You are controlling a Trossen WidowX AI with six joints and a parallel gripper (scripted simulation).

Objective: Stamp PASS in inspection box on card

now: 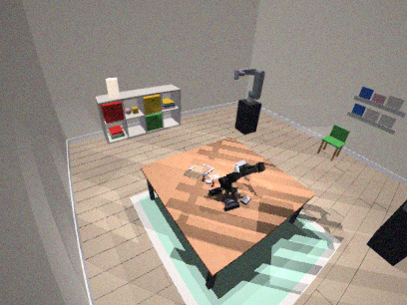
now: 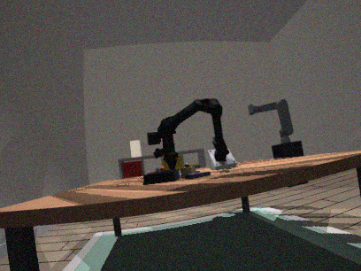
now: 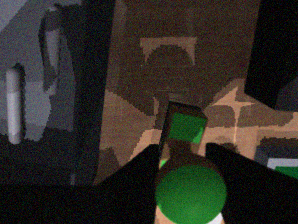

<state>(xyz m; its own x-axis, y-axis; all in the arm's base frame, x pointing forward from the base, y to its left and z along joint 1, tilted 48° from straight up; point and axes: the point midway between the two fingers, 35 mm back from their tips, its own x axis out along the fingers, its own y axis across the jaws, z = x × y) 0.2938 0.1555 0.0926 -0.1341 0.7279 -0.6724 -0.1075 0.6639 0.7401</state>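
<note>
While the wrist view looks straight down, the gripper (image 3: 186, 165) fills its lower edge, two dark fingers flanking a round green knob (image 3: 190, 195). Fingers drawn in against the knob on both sides: clenched on the PASS stamp (image 3: 186, 131), whose green square body shows just beyond the knob, standing on the wooden table (image 3: 135, 75). Left of the stamp, a grey open tray (image 3: 47, 95) with a white cylinder (image 3: 13, 107) lying inside. Right of the stamp, at the frame edge, part of a green-topped pad (image 3: 282, 165); a black block (image 3: 275, 55) sits beyond that, upper right.

From the exterior view, the arm (image 2: 195, 115) arches over and drops nearly vertical onto the cluster of small items near the table's middle; the stamp itself is too small to make out there. Card not identifiable in any view with certainty.

Farther from the stamp, past the table's far edge: a white shelf unit (image 1: 137, 93) against the wall with red, yellow and green boxes. A second grey arm (image 1: 253, 82) on a black pedestal stands in the corner, and a green chair (image 1: 337, 138) near the right wall.
</note>
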